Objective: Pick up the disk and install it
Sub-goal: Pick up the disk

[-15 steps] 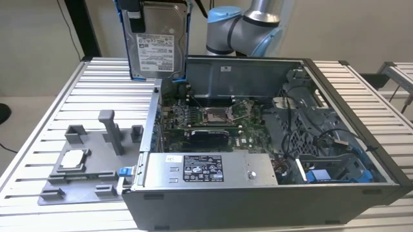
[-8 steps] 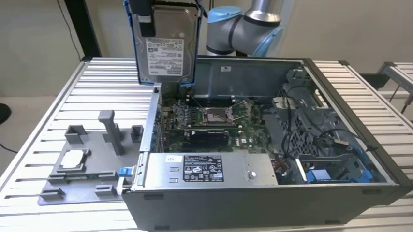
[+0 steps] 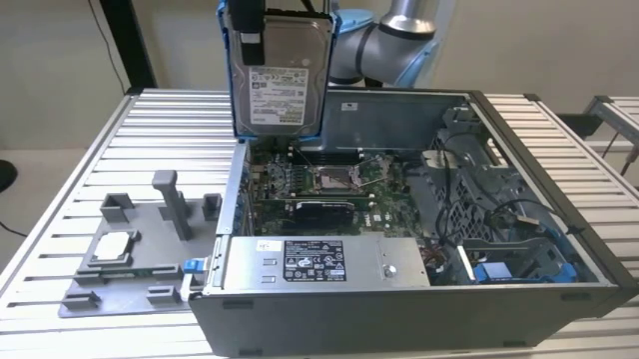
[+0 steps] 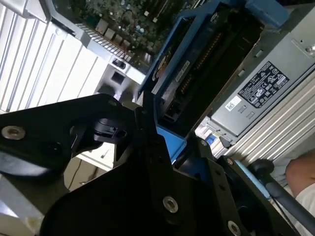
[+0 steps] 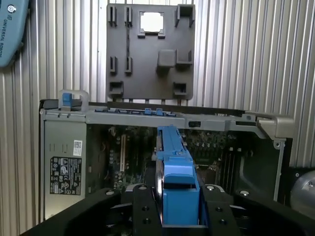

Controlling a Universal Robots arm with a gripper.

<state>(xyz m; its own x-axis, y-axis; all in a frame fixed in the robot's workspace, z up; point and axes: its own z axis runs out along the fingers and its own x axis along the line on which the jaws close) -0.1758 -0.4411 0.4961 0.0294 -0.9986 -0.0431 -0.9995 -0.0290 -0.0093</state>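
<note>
Ext view, from its left: a gray tray (image 3: pixel 150 258) sits on the slatted table (image 3: pixel 60 172), w/ a small silver chip (image 3: pixel 112 247) lying in it. Next over, the disk (image 3: pixel 281 82) hangs upright in the air, label toward the cam, blue frame round its edges, raised over the far side of the open PC case (image 3: pixel 399 314). The gripper (image 3: pixel 254 45) is clamped on its top end, and I see one black finger across the disk's face. Inside the case there's a circuit board (image 3: pixel 330 179) on the floor and a silver power box (image 3: pixel 319 262) by the near wall. The gray arm (image 3: pixel 394 34) is behind, toward the ext view's right.

The first wrist view adds what ext can't: fingers (image 5: pixel 142 211) on both sides pinch the blue frame edge-on, the disk is over the board, and the tray lies beyond the case. The second wrist view shows the disk's unlabelled side and connector, w/ the power box beyond.
</note>
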